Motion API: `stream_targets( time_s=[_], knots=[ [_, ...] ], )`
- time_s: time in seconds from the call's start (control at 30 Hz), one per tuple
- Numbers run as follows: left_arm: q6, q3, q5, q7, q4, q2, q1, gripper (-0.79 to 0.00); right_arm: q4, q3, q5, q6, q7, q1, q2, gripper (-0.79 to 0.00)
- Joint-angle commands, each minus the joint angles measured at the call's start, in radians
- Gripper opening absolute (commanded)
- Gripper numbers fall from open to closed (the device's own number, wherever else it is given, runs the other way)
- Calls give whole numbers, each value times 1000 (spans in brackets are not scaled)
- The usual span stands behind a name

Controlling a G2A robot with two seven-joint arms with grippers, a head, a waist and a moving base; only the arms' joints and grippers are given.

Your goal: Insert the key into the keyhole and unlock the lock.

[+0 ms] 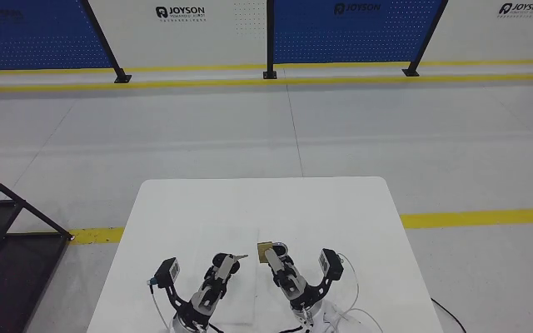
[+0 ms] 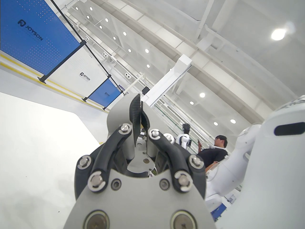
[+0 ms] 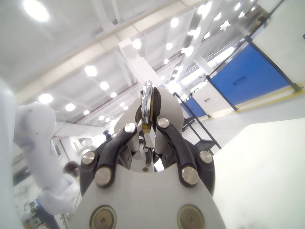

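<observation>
A small silver key (image 1: 240,256) sticks out sideways from my left gripper (image 1: 226,263), which is shut on it near the front of the white table (image 1: 333,208). Its tip points at a brass padlock (image 1: 266,249), a short gap away. My right gripper (image 1: 274,257) is shut on that padlock. In the right wrist view the padlock's chrome shackle (image 3: 146,96) rises between the right gripper (image 3: 149,107) pads, its brass body (image 3: 145,127) below. In the left wrist view the left gripper (image 2: 141,111) has its black pads pressed together, and the key is hidden there.
Both arms are raised over the table's near edge. The table top stretches bare beyond them to its far edge. A black rack (image 1: 25,250) stands off the table's left side. Blue and white barrier panels (image 1: 350,29) line the far floor.
</observation>
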Motion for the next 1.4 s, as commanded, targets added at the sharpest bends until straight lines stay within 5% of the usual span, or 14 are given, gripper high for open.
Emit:
stream_targets(
  time_s=[0.0,1.37],
  knots=[
    [5,8,-4,-9,4,-2,-8,-785,0,0,0,0,0,0,0,-785],
    [39,68,-55,-41,20,-25,-57,-785,-35,15,44,32,43,-18,-1,-785]
  ],
)
